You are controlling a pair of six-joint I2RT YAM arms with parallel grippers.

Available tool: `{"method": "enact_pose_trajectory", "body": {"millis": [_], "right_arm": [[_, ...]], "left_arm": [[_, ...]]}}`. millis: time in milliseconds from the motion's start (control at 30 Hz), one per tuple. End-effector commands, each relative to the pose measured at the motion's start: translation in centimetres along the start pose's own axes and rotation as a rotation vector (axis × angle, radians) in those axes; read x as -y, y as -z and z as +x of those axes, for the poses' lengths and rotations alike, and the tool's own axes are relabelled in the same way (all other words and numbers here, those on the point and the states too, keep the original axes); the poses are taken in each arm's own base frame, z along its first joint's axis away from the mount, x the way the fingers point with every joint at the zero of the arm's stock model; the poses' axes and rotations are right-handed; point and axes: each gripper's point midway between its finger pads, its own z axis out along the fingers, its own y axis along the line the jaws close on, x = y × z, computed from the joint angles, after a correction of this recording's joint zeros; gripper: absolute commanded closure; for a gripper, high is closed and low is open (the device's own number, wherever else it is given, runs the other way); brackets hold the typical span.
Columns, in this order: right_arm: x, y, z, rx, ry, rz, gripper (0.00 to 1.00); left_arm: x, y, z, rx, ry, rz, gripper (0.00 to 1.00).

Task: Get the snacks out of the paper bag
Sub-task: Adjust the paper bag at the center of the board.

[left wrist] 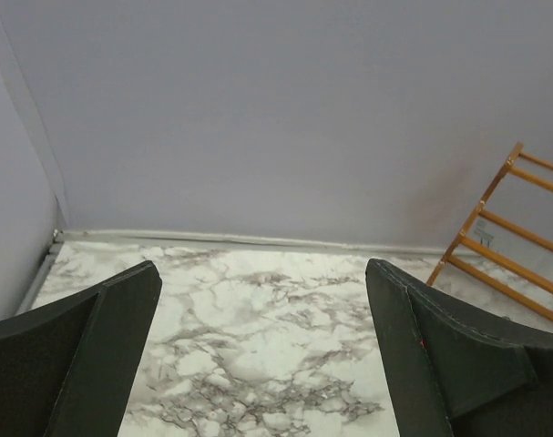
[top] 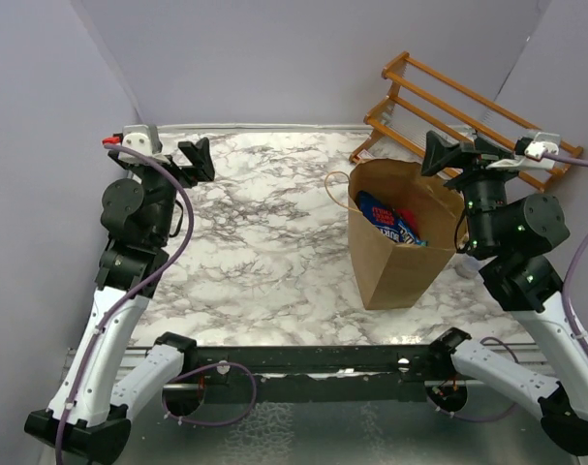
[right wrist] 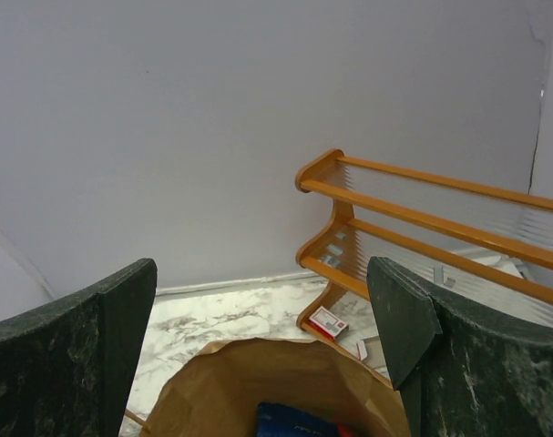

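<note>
The brown paper bag (top: 402,242) stands upright and open-topped on the right half of the marble table (top: 255,242). Blue snacks with white and red print (top: 388,221) show inside its mouth; a blue packet top (right wrist: 299,421) also shows in the right wrist view, inside the bag (right wrist: 240,382). My right gripper (top: 447,153) hangs open just above the bag's far right rim, nothing between its fingers. My left gripper (top: 198,158) stands open at the far left, over bare table, well away from the bag. In the left wrist view the bag is out of sight.
A wooden slatted rack (top: 448,107) stands at the back right behind the bag, with a small red-and-white box (right wrist: 327,322) on its lower shelf. Grey walls close in the table at the back and both sides. The bag's loop handle (top: 334,184) sticks out left.
</note>
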Motion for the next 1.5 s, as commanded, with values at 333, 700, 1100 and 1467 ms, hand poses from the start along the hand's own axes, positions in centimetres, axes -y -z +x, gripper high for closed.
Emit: {"method": "enact_pose_trajectory", "body": {"millis": [333,700,1100,1467], "right_arm": [[-2.3,2.4,3.2,-0.182,0.032,-0.258,0.01],[8.1,5.4,6.9,-0.316,-0.237,0.442,0.0],[12.4,8.7,8.8,-0.287,-0.285,0.713,0.05],[11.8,5.8,9.4,-0.183,-0.301,0.674,0.12]], "left_arm": [[2.6,-0.4,4.3,-0.12,0.169,0.19,0.03],[4.1,-0.5,6.4,-0.191,0.258,0.265,0.06],[4.6,-0.4,7.6,-0.226,0.296,0.292,0.07],[4.5,0.3,6.4,-0.207,0.288,0.286,0.07]]}}
